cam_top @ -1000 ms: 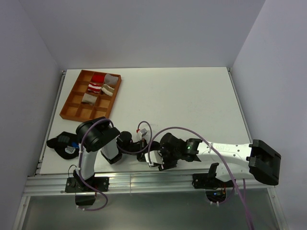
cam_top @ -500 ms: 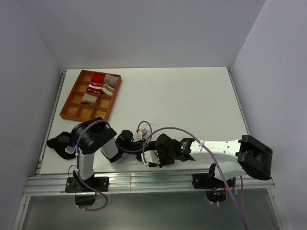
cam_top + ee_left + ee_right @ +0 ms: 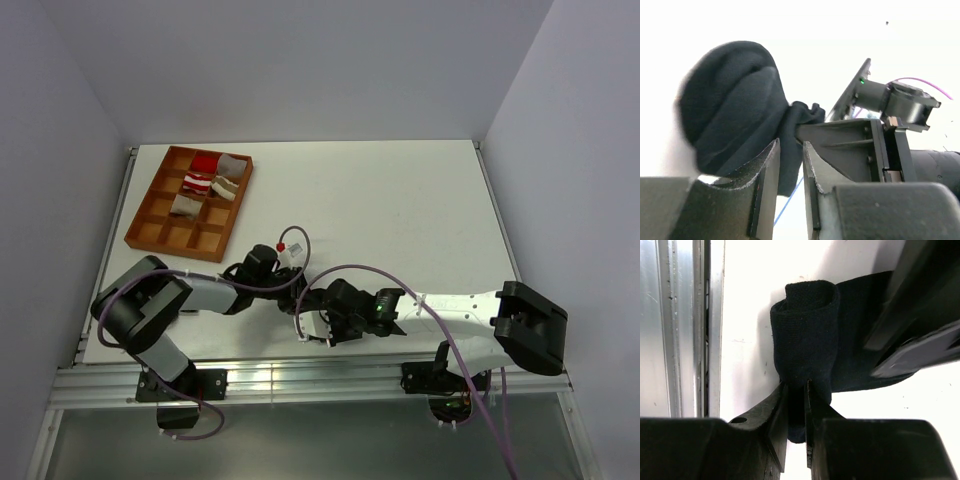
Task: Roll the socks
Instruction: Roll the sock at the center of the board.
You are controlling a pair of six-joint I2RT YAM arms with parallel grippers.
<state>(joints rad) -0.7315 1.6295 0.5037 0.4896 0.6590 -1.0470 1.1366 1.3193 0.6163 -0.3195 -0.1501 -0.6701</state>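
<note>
Socks first: the black sock (image 3: 730, 110) is the one I am working, and it lies held by my right claw only, near the front of the white table (image 3: 400, 220). The left claw (image 3: 790, 149) has its fingers almost together with nothing in the narrow gap. The main bulk of the sock bulges up and to the left of its tips as a soft, rounded lump. I judge that claw to have no grip on the bundle. The right claw (image 3: 796, 387) is likewise nearly closed and pinches one end. Just ahead of its tips the cuff is turned over into a neat tube with a ribbed, matte knit. I read this one-claw hold as keeping the cloth in place so the roll does not spring open. The fabric is limp, dark and slightly fuzzy, and it creases where it is squeezed. To the left of the right claw runs a brushed aluminium rail (image 3: 685, 330), hard and shiny against the soft knit. I cannot pick out the beige sock near either claw.
</note>
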